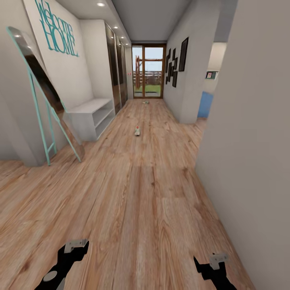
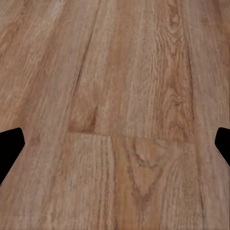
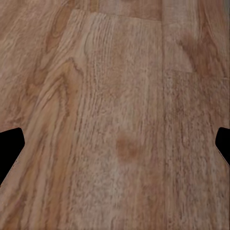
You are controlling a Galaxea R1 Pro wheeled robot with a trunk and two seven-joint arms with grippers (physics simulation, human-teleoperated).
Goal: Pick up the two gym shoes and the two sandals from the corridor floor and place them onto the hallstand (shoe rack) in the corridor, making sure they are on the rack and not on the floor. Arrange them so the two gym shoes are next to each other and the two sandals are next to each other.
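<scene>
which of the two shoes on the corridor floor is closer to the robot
The gym shoe lying mid-corridor, beside the white bench; the other small item lies farther off, near the glass door.

1 gym shoe (image 1: 137, 131) on corridor floor (image 1: 145, 201), hallstand (image 1: 93, 117) left

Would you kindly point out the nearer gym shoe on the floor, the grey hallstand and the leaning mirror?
gym shoe (image 1: 137, 131), head view, on its white upper.
hallstand (image 1: 90, 106), head view, on its bare top surface.
mirror (image 1: 40, 74), head view, on the dark glass between its teal frame rails.
</scene>
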